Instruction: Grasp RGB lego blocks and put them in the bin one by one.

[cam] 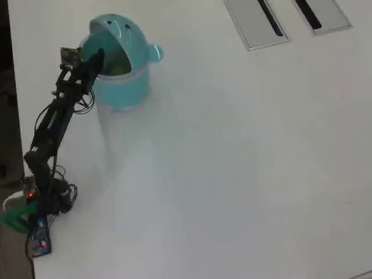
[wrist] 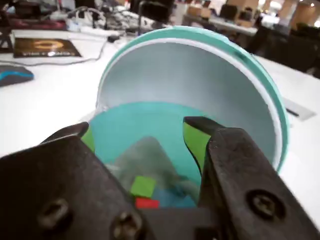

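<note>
In the wrist view I look down into the teal bin [wrist: 262,82], whose pale inner hood rises behind the opening. On its floor lie three small lego blocks close together: a yellow-green one [wrist: 143,186], a red one [wrist: 147,202] just below it, and a light blue one [wrist: 172,196] to the right. My gripper [wrist: 139,131] hangs over the opening, open, with nothing between its green-padded fingers [wrist: 196,142]. From overhead, the gripper [cam: 99,58] sits at the left rim of the bin [cam: 125,90], near the table's top left.
Two flat grey plates with black slots [cam: 256,23] [cam: 322,11] lie at the table's top edge. The arm's base [cam: 35,221] stands at the left edge. A mouse [wrist: 15,76], a dark pad [wrist: 45,47] and cables lie beyond the bin.
</note>
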Controlling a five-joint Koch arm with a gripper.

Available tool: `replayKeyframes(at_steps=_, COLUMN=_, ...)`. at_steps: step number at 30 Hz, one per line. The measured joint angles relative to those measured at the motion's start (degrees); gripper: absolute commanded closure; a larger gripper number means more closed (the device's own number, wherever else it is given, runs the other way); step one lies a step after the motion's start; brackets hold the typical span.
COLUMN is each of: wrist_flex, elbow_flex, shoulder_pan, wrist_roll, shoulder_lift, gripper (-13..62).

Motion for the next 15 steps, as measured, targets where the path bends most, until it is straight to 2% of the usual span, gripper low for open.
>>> replayKeyframes(at_steps=8, wrist_flex=-0.1, elbow_flex=15.6, shoulder_pan=5.3, wrist_roll=0.0, shoulder_lift=14.3, gripper=16.5)
replayKeyframes(at_steps=15, wrist_flex=-0.1, elbow_flex=22.0, shoulder_pan=10.5, wrist_roll=2.5, shoulder_lift=25.1, gripper=16.6)
